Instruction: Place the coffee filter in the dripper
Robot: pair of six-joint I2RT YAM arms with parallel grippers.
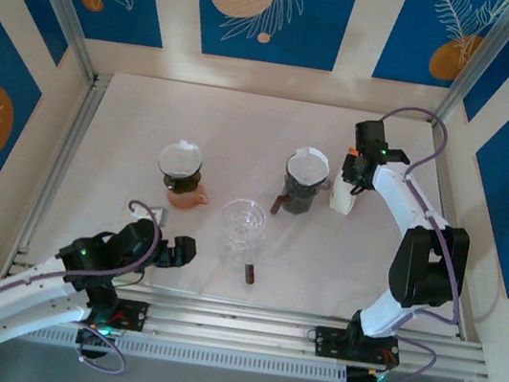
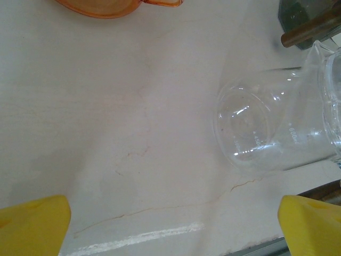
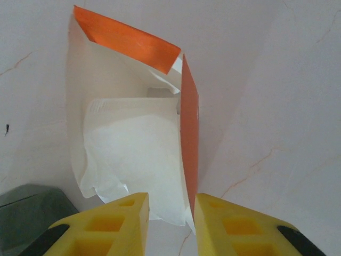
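The right gripper has its jaws narrow at the mouth of the open filter pack. The lower edge of a white coffee filter and the pack's orange flap both run into the gap between them. Whether the jaws are pinching the paper or only standing around it, I cannot tell. The filter is mostly inside the pack, which stands at the far right of the tabletop, just beside the dark dripper.

The left gripper hangs with jaws wide and nothing between them. It is low over the near left of the tabletop, close to the clear glass dripper.

The dark dripper and the orange dripper each show a white filter in the cone, while the glass one looks bare, so it is probably the target. On that reading the task is at its first step. The filter has not yet been drawn clear of the pack, carried over, or seated in the cone.
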